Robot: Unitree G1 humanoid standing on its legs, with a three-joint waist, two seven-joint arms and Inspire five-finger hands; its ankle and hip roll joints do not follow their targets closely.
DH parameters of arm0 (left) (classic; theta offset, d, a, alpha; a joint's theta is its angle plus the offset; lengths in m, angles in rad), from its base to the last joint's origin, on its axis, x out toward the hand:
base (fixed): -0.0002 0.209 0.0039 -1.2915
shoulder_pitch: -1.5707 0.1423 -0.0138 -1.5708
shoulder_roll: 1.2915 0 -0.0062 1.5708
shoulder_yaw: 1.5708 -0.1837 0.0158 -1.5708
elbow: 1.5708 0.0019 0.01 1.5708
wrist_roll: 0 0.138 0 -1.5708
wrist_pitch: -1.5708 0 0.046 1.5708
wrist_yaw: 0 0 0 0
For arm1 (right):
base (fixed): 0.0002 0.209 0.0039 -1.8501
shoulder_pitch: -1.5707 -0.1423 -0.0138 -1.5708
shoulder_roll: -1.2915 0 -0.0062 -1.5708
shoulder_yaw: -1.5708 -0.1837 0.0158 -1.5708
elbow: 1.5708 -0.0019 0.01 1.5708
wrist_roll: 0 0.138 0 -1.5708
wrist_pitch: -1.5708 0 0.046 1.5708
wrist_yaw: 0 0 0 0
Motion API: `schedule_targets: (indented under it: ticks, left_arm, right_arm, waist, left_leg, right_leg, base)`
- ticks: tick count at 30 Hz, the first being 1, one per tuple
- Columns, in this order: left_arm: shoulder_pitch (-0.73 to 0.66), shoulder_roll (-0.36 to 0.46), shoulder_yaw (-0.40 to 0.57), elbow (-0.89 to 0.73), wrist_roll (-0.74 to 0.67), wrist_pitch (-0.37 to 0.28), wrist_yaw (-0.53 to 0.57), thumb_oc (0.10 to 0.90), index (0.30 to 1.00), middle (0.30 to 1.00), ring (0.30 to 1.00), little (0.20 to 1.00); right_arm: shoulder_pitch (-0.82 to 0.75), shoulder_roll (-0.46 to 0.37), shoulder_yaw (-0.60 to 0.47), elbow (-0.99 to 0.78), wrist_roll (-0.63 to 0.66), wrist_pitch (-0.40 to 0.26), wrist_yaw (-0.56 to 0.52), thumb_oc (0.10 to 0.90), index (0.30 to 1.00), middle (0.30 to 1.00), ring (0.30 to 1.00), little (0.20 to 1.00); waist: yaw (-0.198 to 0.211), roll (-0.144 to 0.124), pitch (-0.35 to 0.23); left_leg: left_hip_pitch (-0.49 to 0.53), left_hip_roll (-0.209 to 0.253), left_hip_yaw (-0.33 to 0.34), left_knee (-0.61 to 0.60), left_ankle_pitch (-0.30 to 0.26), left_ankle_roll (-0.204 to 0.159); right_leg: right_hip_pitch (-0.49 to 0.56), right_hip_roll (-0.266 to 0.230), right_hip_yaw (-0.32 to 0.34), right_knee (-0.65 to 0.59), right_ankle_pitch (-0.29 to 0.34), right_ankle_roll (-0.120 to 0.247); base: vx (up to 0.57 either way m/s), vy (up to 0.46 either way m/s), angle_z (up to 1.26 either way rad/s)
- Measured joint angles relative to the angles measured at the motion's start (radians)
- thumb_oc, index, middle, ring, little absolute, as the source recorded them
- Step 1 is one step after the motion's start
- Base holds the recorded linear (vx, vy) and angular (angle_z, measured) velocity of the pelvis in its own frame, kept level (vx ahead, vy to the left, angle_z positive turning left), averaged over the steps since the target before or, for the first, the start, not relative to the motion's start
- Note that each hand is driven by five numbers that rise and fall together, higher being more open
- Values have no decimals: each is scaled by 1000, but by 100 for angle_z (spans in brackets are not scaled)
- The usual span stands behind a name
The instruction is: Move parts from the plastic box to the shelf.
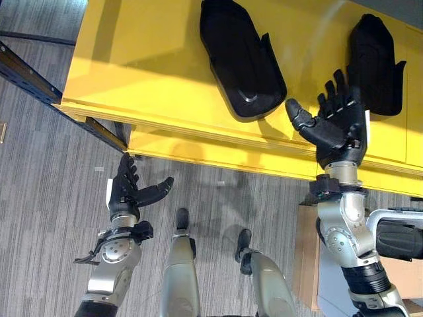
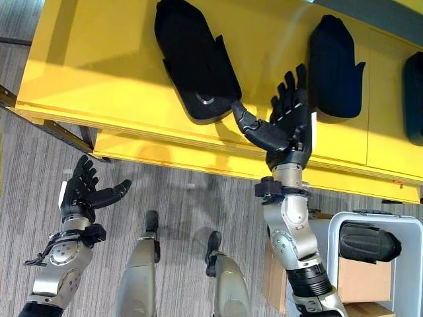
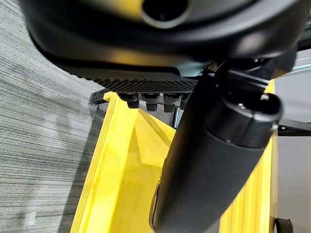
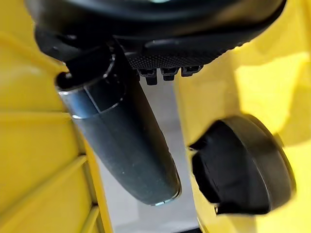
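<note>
Right hand point(image 2: 287, 129) over the yellow shelf point(image 2: 99, 66), fingers spread, empty, between two black parts point(image 2: 195, 59) lying there. Left hand point(image 1: 129, 191) spread above the floor. Right eye view adds a part point(image 2: 369, 243) in the box point(image 2: 413, 264).

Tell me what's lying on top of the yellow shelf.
On the yellow shelf lie black parts: one left of the open right hand, one to its right, and a third at the view's edge. Whatever lies under them is covered.

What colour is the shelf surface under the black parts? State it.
Bright yellow shelf, clearest in the right eye view, with the black parts lying on it.
</note>
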Motion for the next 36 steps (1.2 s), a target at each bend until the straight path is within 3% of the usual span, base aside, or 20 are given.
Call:
schedule_targets:
  ticks: [6,11,13,15,17,19,24,36]
  left_arm:
    - [1,-32,7,-1,1,-15,-1,900,1000,1000,1000,1000]
    - [-3,-28,8,-1,3,-25,-9,900,1000,1000,1000,1000]
    - [-4,-23,7,-1,3,-36,-24,900,1000,1000,1000,1000]
    - [-6,-20,8,-2,3,-42,-29,900,1000,1000,1000,1000]
    - [1,14,5,2,-1,-44,-39,900,1000,1000,1000,1000]
    - [-3,19,9,2,-3,-57,-49,900,1000,1000,1000,1000]
    - [3,30,8,2,-19,-62,-53,900,1000,1000,1000,1000]
    - [10,55,7,7,-22,-81,-71,900,1000,1000,1000,1000]
  right_arm:
    - [-12,-75,-48,-53,-152,-18,-5,900,1000,1000,1000,1000]
    - [-165,-133,-42,-32,-188,-17,-13,900,1000,1000,1000,1000]
    - [-356,-203,26,83,-188,-17,-19,900,1000,1000,1000,1000]
    - [-445,-237,75,136,-184,-15,-8,900,1000,1000,1000,1000]
    - [-600,-285,209,266,-100,1,29,900,1000,1000,1000,1000]
    - [-615,-290,233,296,-58,8,47,900,1000,1000,1000,1000]
    - [-650,-287,279,411,7,44,73,900,1000,1000,1000,1000]
    - [-711,-255,315,667,117,81,90,900,1000,1000,1000,1000]
  waist:
    - [-8,-1,-1]
    - [-5,-3,-2]
    - [2,-5,-3]
    - [24,-13,-8]
    - [38,-17,-10]
    - [66,-17,-11]
    - [88,-18,-11]
    - [105,-17,-10]
  left_leg:
    - [-1,5,0,4,-4,-1]
    - [-1,7,-1,8,-4,-1]
    - [1,9,-3,9,-4,-2]
    - [0,9,-4,10,-4,-2]
    - [-1,8,-6,16,-4,-1]
    - [-5,3,-18,17,-4,-2]
    - [-11,0,-29,15,-3,-2]
    - [-19,-11,-44,16,1,-3]
  right_leg:
    - [0,5,2,0,0,0]
    - [0,7,3,5,0,0]
    - [2,8,4,12,0,0]
    - [2,8,2,12,0,-1]
    - [3,8,1,12,0,-1]
    - [9,7,-11,10,-1,-1]
    - [13,7,-21,7,-1,-1]
    - [18,1,-39,-1,-2,1]
  base:
    - [4,-2,-1]
    - [0,0,0]
    - [0,0,0]
    - [4,-9,2]
    - [8,-9,5]
    - [15,-17,14]
    - [11,-9,7]
    - [7,-1,4]
